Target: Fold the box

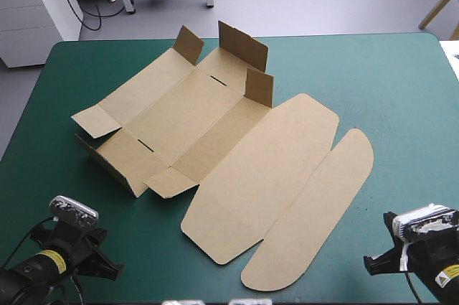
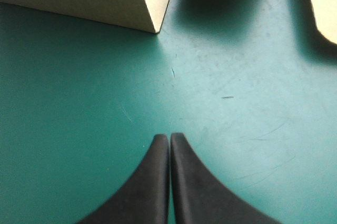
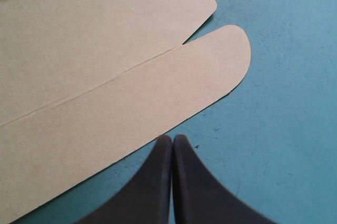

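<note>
Box [image 1: 186,115] lies mostly flat, only parts of it in wrist views; left tool [image 2: 169,137] and right tool [image 3: 172,138] pinched together, empty.

box [image 1: 215,125]: 1 brown sheet | hands: 2, left hand [image 2: 169,137] and right hand [image 3: 172,138] | table [image 1: 380,75]: 1, teal-green cover

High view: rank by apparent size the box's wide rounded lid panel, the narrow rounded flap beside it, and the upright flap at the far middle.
1. wide rounded lid panel
2. narrow rounded flap
3. upright far-middle flap: clearly smallest, though standing and farther off, so somewhat foreshortened.
</note>
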Tool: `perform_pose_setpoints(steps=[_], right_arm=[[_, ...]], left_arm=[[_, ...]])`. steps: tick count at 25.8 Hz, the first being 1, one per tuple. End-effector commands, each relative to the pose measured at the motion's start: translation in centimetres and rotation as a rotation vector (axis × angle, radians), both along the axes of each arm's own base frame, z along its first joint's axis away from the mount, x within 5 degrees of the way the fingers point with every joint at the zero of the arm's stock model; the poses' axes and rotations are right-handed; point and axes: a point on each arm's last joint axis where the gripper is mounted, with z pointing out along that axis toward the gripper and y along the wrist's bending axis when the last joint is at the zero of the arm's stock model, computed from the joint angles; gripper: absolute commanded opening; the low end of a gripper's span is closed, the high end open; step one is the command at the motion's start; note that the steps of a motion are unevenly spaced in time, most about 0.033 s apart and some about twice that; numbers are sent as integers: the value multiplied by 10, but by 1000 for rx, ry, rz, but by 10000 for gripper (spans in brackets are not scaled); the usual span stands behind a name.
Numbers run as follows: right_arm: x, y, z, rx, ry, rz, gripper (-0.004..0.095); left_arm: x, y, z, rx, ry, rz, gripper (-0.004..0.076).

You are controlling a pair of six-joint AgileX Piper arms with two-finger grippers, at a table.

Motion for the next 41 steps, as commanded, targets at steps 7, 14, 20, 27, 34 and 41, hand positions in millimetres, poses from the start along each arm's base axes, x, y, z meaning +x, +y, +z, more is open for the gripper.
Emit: perform_pose_setpoints(steps=[7, 14, 20, 27, 34, 41], right_arm=[[2, 1, 11, 15, -61, -1, -14], [2, 1, 11, 4, -53, 6, -11], [2, 1, 10, 10, -45, 4, 354], [3, 2, 9, 35, 61, -3, 744], [24, 5, 30, -9, 197, 52, 742], [64, 11, 63, -10, 286, 105, 727]], left_arm=[[5, -2, 9, -29, -58, 1, -10], [5, -2, 9, -29, -58, 1, -10], [5, -2, 9, -29, -58, 1, -10], [5, -2, 9, -29, -58, 1, -10], [5, -2, 9, -29, -58, 1, -10], [4, -2, 9, -28, -56, 2, -10]])
